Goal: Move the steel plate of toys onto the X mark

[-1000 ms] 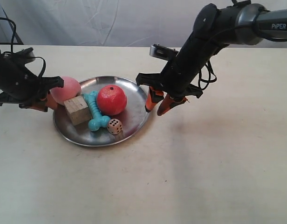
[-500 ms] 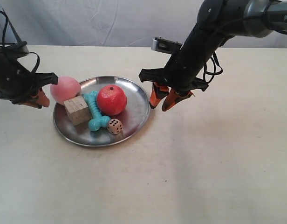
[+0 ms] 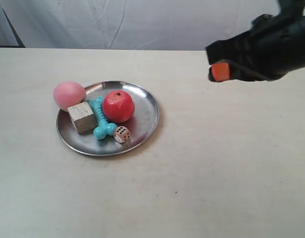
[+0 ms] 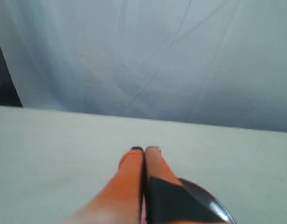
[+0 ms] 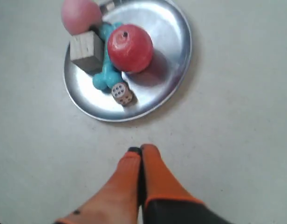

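**Exterior view.** A shiny round steel plate (image 3: 142, 116) with a raised rim lies flat on the pale table (image 3: 217, 163), toward the view's left. It holds five toys:
- a red ball with a small dark hole (image 3: 118, 106), near the middle of the plate;
- a teal bone-shaped toy (image 3: 100, 121), just beside the red ball and touching it;
- a pale wooden cube (image 3: 82, 117), against the bone's other side;
- a pink ball (image 3: 69, 95), resting at the rim and overhanging it, touching the cube;
- a small spotted die (image 3: 122, 134), at the near end of the bone.

The black arm at the exterior view's right (image 3: 256, 49) is raised and motion-blurred, well apart from the plate, with one orange tip showing. Its pincer state cannot be told from this view.

**Right wrist view.** The right pincer (image 5: 141, 151) has its orange fingers pressed together and pinches nothing. It is above bare table, apart from the plate's rim. The plate (image 5: 174, 42) and all five toys are seen from above.

**Left wrist view.** The left pincer (image 4: 143, 151) is likewise pressed together and empty. It points along the table toward a white draped backdrop (image 4: 171, 60). A sliver of shiny rim (image 4: 217, 209) shows beside the fingers.
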You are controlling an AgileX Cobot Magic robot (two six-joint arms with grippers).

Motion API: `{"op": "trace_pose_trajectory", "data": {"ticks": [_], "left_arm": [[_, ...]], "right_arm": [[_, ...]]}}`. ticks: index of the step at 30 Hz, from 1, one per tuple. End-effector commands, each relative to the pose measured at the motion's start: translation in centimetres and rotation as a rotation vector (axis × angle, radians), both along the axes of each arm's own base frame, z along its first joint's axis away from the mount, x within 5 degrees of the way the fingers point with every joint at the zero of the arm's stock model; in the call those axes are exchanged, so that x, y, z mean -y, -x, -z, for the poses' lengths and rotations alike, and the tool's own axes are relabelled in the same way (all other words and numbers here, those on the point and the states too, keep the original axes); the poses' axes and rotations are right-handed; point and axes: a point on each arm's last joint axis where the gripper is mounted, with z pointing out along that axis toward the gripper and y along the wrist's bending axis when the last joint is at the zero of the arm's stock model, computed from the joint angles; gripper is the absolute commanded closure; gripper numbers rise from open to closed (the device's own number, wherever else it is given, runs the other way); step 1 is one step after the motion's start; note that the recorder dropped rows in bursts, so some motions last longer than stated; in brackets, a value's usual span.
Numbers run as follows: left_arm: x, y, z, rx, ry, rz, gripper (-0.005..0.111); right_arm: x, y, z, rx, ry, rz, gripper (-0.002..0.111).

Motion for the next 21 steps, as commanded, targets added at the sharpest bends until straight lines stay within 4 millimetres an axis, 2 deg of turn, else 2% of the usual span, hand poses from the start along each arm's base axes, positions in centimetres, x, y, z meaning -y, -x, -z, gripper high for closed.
{"op": "trace_pose_trajectory", "data": {"ticks": [1, 6, 10, 13, 21], "left_arm": [[-0.3, 5.2, -0.9, 0.156, 0.007, -0.011, 0.107], [-0.6, 9.2, -0.1, 0.267, -0.012, -0.023, 0.107], [-0.5, 12.6, 2.5, 0.284, -0.042, 0.005, 0.107], [-0.4, 14.4, 4.1, 0.296, -0.087, 0.032, 0.107], [-0.4, 18.5, 6.8, 0.321, -0.194, 0.068, 0.107]], "right_arm": [[2.3, 5.9, -2.3, 0.285, -0.014, 0.042, 0.108], [4.4, 10.4, -2.5, 0.504, 0.026, 0.081, 0.108], [5.0, 12.4, -1.0, 0.542, 0.011, 0.097, 0.108], [5.3, 13.3, -0.2, 0.564, 0.011, 0.099, 0.108], [6.3, 16.1, -0.6, 0.795, 0.025, 0.105, 0.108]]}}
